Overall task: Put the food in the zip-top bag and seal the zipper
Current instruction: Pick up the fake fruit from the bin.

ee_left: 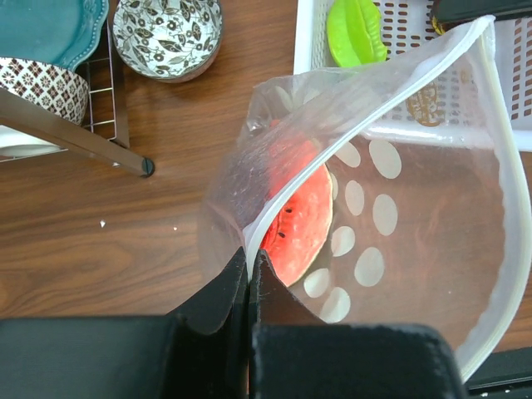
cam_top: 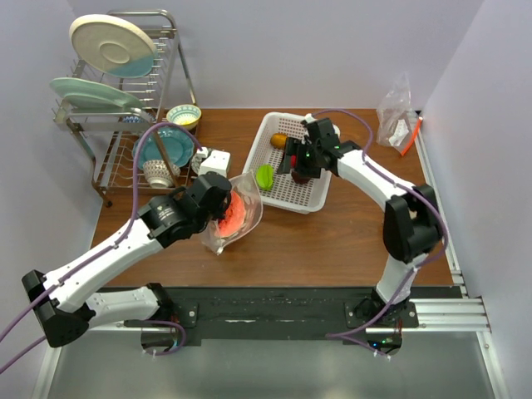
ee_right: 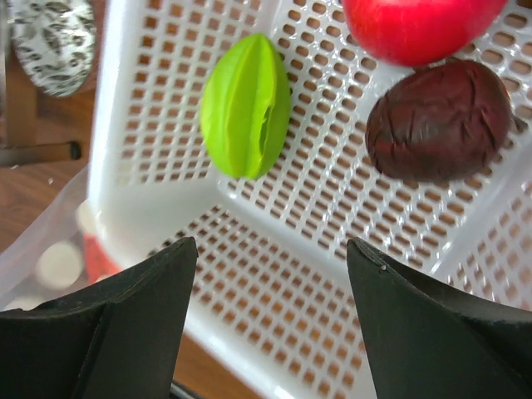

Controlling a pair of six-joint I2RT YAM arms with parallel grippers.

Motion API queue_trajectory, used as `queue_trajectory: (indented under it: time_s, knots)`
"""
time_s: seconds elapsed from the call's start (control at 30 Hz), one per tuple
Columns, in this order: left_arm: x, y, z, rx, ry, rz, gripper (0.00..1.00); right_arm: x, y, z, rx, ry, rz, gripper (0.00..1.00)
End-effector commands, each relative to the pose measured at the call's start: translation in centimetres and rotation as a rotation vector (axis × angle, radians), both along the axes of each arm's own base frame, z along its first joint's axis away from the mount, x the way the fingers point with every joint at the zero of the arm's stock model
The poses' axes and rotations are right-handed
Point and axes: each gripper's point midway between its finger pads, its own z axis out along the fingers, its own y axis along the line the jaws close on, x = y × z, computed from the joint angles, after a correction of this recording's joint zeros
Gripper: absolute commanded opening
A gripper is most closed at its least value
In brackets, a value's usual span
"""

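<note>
Gripping the near edge of the zip-top bag [ee_left: 416,249], the left pincer [ee_left: 249,258] was clenched tight on the plastic beside the zipper [ee_left: 501,125] and held the mouth gaping toward the white basket [ee_right: 158,191]. The bag hung from the pincer just beside the basket's near left corner, and its pale rim reached over that corner in the left wrist view. A red watermelon slice [ee_left: 299,216] lay inside it.

The right pincer [ee_right: 270,249] hung released above the basket, jaws wide apart with nothing between them. A green fruit [ee_right: 245,104] lay in the basket near its left wall. A red apple [ee_right: 416,25] and a dark purple piece [ee_right: 436,120] lay close together further right. A small yellow-orange [cam_top: 278,140] fruit rested near the basket's far end.

A dish rack [cam_top: 125,150] with plates stood at the counter's far left, with a patterned bowl [ee_left: 166,33] on the wood beside it. A second clear bag [cam_top: 397,112] with a red-orange strip sat in the far right corner.
</note>
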Motion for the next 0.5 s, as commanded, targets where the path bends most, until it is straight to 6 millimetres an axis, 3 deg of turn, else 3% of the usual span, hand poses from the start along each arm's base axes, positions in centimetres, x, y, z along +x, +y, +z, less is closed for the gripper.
queue_trajectory:
  time_s: [0.0, 0.23, 0.47]
  knots:
    - [0.2, 0.5, 0.9, -0.008, -0.049, 0.014, 0.00, 2.9, 2.0, -0.6, 0.044, -0.016, 0.018, 0.75]
    - [0.1, 1.0, 0.6, 0.014, -0.047, 0.020, 0.00, 4.6, 4.4, -3.6, 0.115, 0.035, 0.037, 0.74]
    - [0.1, 1.7, 0.9, 0.030, -0.063, 0.035, 0.00, 4.9, 6.7, -4.8, 0.131, 0.043, 0.081, 0.74]
